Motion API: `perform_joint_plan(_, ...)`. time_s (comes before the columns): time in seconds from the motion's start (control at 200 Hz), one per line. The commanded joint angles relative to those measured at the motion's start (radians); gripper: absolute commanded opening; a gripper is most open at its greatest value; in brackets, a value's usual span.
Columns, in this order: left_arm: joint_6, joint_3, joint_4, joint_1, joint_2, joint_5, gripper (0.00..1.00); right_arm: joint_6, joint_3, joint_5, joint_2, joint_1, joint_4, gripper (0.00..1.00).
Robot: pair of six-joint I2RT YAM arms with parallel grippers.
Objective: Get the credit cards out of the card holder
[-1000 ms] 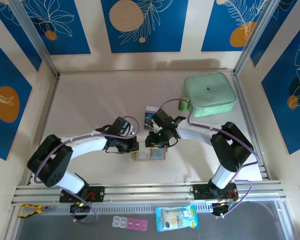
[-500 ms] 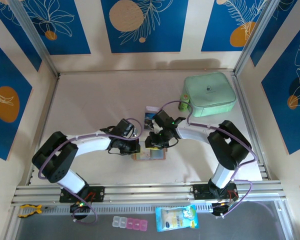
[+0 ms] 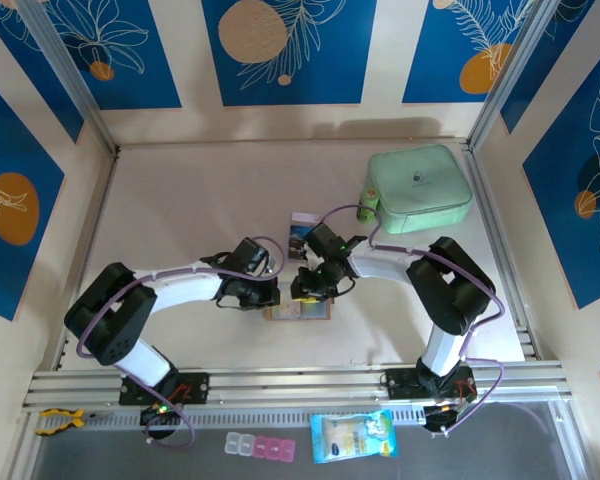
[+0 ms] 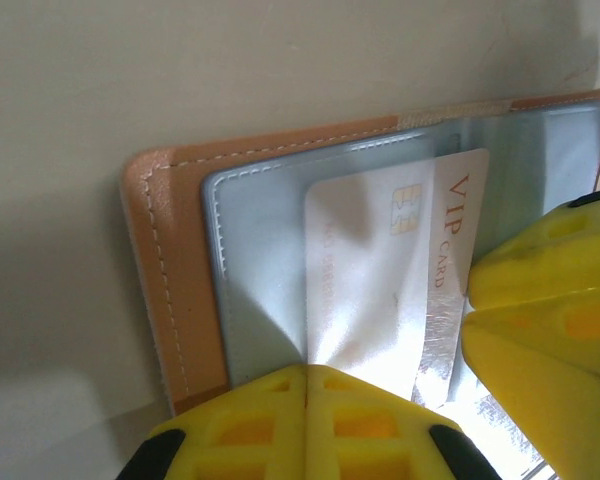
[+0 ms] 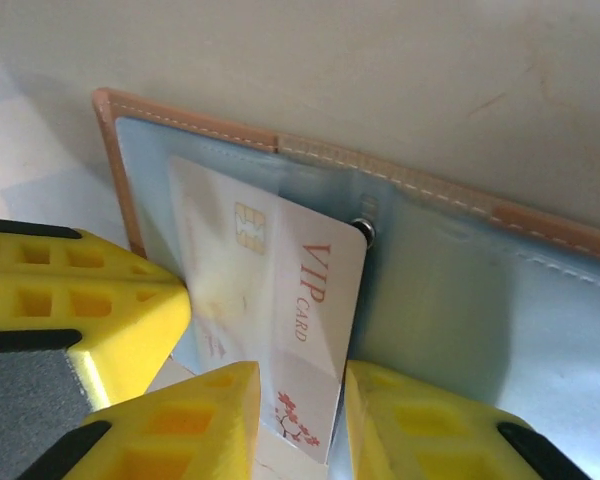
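One pale pinkish-white plastic card printed "VIP CARD" is lying partly out of a grey inner pocket of the small tan leather bifold card holder. The holder is lying open and flat on the beige surface between the two arms. The right gripper is part open around this card's free end, one finger on each side, apparently for drawing it clear of the pocket. The left gripper is pinching the holder at the card's edge, likely to stop it sliding along. A dark blue card is lying on the surface just beyond, and a mint-green zip case is sitting farther right. From above, both grippers are covering most of the holder, so it cannot be told whether the other pockets are holding cards.
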Motion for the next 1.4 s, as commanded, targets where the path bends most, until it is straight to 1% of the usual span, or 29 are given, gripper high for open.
perform_joint_plan(0.0, 0.003, -0.013, -0.033, -0.009, 0.031, -0.020, 0.00, 0.002, -0.022, -0.032, 0.024, 0.004, 0.007, 0.29)
perform_joint_plan(0.14, 0.001, -0.014, -0.034, -0.008, 0.033, -0.017, 0.00, 0.007, -0.025, -0.062, 0.030, 0.004, 0.036, 0.29)
perform_joint_plan(0.265, 0.002, -0.016, -0.035, -0.009, 0.032, -0.017, 0.00, 0.016, -0.036, -0.074, 0.009, 0.003, 0.063, 0.26)
perform_joint_plan(0.535, 0.001, -0.013, -0.038, -0.009, 0.032, -0.014, 0.00, 0.035, -0.070, -0.100, -0.028, -0.004, 0.123, 0.09)
perform_joint_plan(0.715, 0.005, -0.011, -0.053, -0.007, 0.024, -0.026, 0.00, 0.031, -0.085, -0.089, -0.039, -0.010, 0.120, 0.04)
perform_joint_plan(1.07, 0.015, -0.023, -0.080, 0.007, -0.004, -0.037, 0.00, -0.037, -0.109, -0.021, -0.111, -0.048, -0.008, 0.03)
perform_joint_plan(1.23, 0.013, -0.033, -0.080, 0.010, -0.014, -0.034, 0.00, -0.078, -0.094, -0.009, -0.138, -0.060, -0.086, 0.03)
perform_joint_plan(1.396, 0.012, -0.034, -0.087, 0.010, -0.037, -0.035, 0.00, -0.106, -0.066, -0.001, -0.134, -0.058, -0.138, 0.03)
